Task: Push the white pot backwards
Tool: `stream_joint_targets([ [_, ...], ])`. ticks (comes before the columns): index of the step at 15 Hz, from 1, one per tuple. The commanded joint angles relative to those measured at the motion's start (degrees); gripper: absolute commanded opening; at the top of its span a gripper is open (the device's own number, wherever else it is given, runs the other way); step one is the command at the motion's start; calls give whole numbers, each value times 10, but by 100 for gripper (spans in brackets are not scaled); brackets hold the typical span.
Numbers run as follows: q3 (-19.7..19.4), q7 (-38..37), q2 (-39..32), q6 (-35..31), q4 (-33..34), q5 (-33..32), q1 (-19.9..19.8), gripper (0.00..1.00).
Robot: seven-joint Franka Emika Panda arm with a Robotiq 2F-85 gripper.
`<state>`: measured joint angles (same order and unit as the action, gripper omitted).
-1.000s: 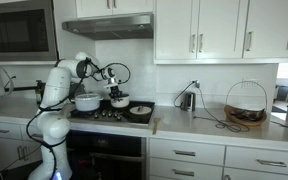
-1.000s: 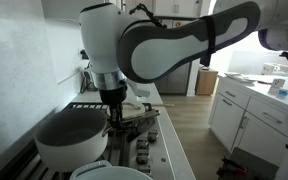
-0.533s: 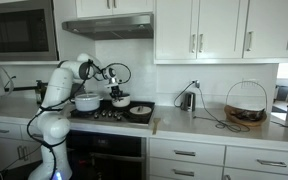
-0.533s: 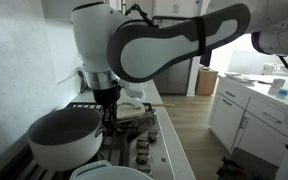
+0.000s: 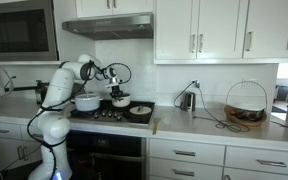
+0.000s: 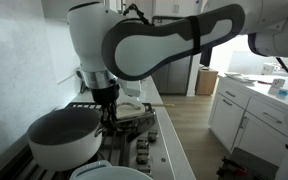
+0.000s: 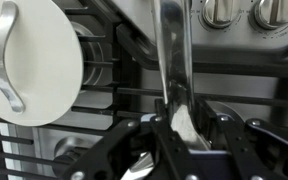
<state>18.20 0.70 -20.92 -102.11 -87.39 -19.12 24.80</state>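
Note:
The white pot (image 6: 64,140) stands on the stove grate close to the camera, open, with a dark inside. In an exterior view it is small (image 5: 117,101), under the arm. My gripper (image 6: 108,112) hangs at the pot's right rim and also shows in an exterior view (image 5: 113,92). In the wrist view my gripper (image 7: 179,125) is shut on a long metal handle (image 7: 171,50) that runs up the frame. The handle seems to belong to the white pot. The pot's body is hidden below the fingers.
A larger white pot (image 5: 87,101) stands left of the white pot. A white lid with a metal loop (image 7: 29,60) lies at the stove's right front. Stove knobs (image 7: 219,10) are near. The wall is behind.
My arm and the white pot have shifted together a little toward the back wall. Most of that shift came in the first half second.

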Motion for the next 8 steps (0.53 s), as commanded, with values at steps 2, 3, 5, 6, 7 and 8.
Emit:
stream_joint_targets([
  [2,-10,-19,-26,25,61,6,15,10],
  [3,-10,-19,-28,29,66,7,16,10],
  [5,-11,-19,-33,38,79,9,18,10],
  [6,-11,-19,-36,42,85,10,18,10],
  [7,-11,-19,-37,45,90,10,19,10],
  [8,-11,-18,-39,48,96,11,20,10],
])
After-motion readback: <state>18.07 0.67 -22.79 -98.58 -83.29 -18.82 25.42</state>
